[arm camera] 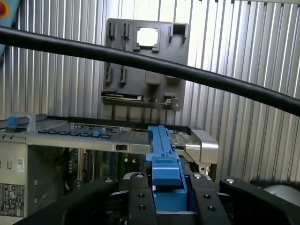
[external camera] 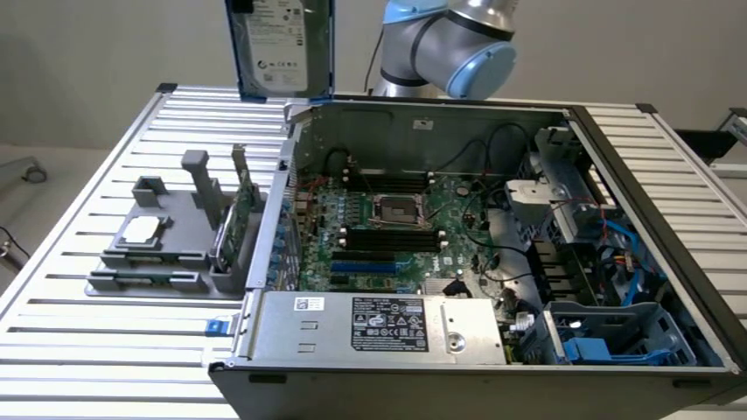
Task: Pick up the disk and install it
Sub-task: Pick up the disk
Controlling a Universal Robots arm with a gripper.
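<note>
one claw [arm camera: 169,185] clamps the disk [arm camera: 161,140]; exterior view shows its label [external camera: 278,35].

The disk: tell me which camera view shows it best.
The exterior view: the disk stands upright in the air, its labelled face plain. The wrist view shows its blue carrier edge-on, clamped in the gripper.

The disk [external camera: 280,51] I carry is cut off by the exterior view's upper edge — its label print too small to read. From my wrist it shows edge-on, faces hidden, and my gripper [arm camera: 166,208] runs off the frame.
</note>
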